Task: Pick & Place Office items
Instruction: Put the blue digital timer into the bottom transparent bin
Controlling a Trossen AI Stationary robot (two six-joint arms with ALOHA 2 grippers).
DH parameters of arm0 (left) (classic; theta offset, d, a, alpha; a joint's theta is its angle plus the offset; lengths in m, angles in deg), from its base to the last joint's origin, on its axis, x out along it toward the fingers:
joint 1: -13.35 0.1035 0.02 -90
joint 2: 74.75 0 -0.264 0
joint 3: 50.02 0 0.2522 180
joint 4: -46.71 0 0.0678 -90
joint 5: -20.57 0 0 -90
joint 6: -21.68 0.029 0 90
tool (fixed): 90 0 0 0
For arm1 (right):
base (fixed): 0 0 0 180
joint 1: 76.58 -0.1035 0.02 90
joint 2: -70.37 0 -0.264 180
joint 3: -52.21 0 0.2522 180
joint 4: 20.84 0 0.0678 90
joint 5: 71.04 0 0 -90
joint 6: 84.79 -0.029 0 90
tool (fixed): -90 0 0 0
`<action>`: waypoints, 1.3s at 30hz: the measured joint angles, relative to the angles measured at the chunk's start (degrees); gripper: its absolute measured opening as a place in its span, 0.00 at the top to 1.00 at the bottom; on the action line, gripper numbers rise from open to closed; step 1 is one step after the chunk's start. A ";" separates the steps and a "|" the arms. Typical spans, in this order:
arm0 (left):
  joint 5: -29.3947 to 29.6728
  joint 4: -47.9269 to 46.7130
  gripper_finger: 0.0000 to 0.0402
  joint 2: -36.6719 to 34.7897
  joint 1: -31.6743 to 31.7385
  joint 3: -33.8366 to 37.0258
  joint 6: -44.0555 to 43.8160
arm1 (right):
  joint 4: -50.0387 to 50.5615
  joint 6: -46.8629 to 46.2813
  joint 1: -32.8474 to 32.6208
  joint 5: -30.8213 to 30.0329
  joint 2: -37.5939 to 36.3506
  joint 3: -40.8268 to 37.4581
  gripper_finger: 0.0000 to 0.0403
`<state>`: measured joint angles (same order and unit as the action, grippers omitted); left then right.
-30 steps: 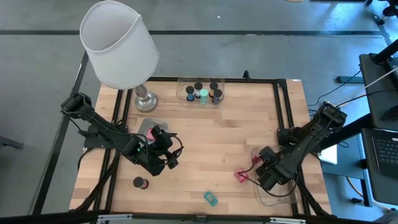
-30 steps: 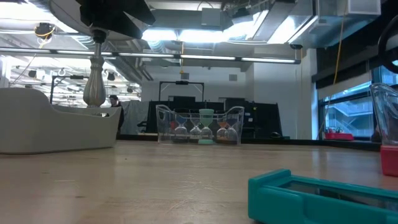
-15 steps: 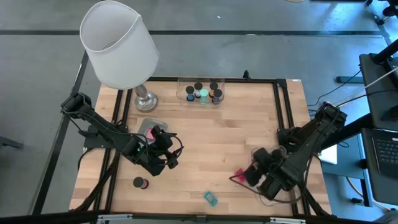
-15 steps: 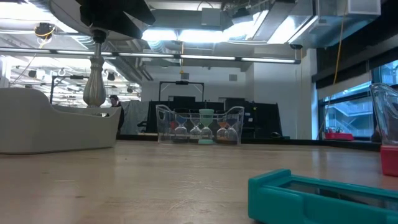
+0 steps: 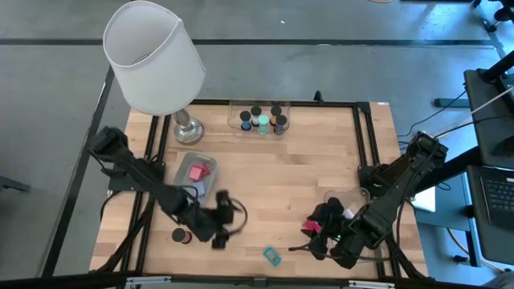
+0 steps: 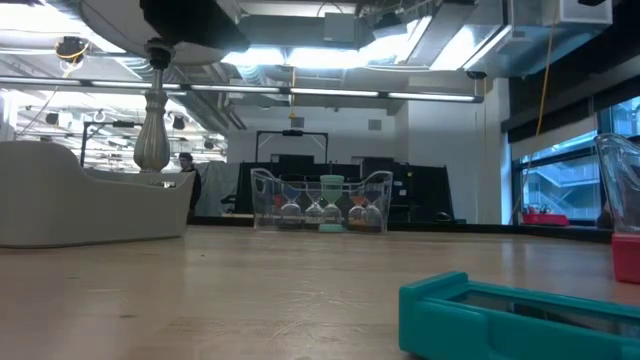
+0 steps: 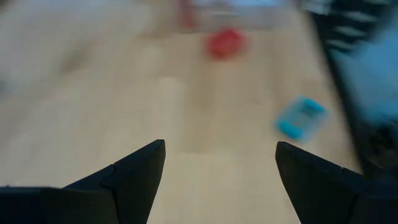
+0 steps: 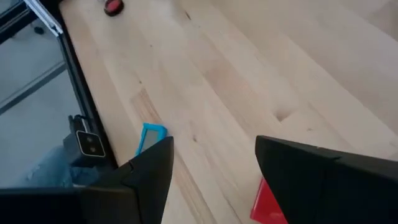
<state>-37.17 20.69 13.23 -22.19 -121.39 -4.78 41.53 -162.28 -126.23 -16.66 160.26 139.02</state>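
Note:
My left gripper [image 5: 225,220] [image 7: 221,162] hovers open above the near-left part of the table, with a dark-topped red cylinder [image 5: 180,235] just left of it. My right gripper [image 5: 305,241] [image 8: 214,155] hangs open above the near right, nothing between its fingers. A red block [image 5: 312,227] [image 8: 266,204] lies on the wood beside and below its fingers. A teal clip [image 5: 271,255] [image 6: 520,315] [image 8: 149,137] lies flat near the front edge, between the two grippers.
A clear tray [image 5: 259,119] with several dark cylinders stands at the far edge. A second tray [image 5: 186,178] at the left holds a pink block [image 5: 198,171]; a third [image 5: 357,250] lies under my right arm. A white-shaded lamp [image 5: 152,56] stands at the far left.
My left gripper has swung from beside the left tray toward the table's near edge and a little to the right, turning as it went. My right gripper has risen from beside the red block and tipped, shifting toward the near edge. The block has stayed on the wood.

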 joint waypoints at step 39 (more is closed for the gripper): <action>0.10 13.88 0.24 10.04 -3.75 0.00 19.93 | -41.76 36.15 1.49 4.41 25.97 -0.07 0.13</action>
<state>-37.07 34.57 23.27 -25.94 -121.39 15.16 -0.23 -126.13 -124.75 -12.24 186.22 138.96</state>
